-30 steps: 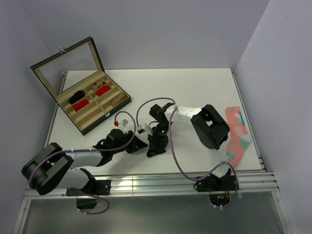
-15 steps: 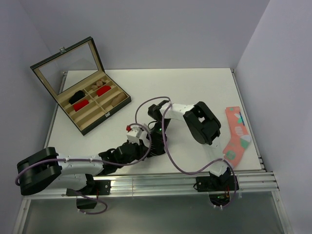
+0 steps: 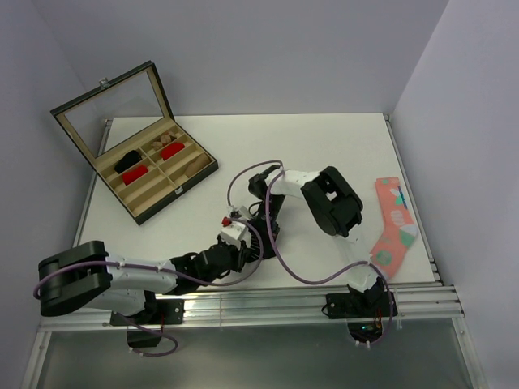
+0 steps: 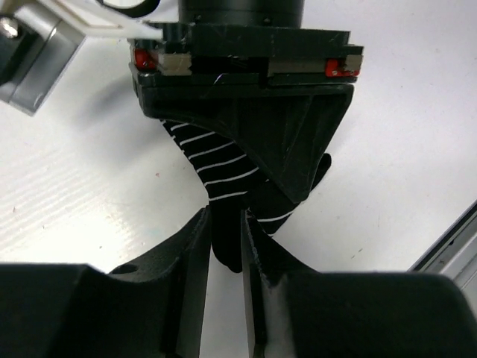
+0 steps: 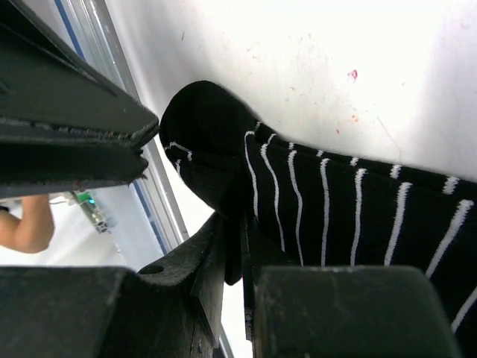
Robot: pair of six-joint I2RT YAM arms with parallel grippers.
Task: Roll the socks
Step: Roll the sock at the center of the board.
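Now right end effector [image 5: 237, 246] clamps the striped black sock [image 4: 216, 160], with left end effector part open at it.

Robotics lab test cell: a white table [image 3: 324, 138] boxed in by bare pale walls [image 3: 284, 49], the left arm [image 3: 122, 275] and right arm [image 3: 328, 203] bolted to an aluminium rail [image 3: 268, 308] along its near edge, purple cables [image 3: 300, 277] looping across it. What looks like an exposed circuit board [image 3: 366, 328] sits below the rail.
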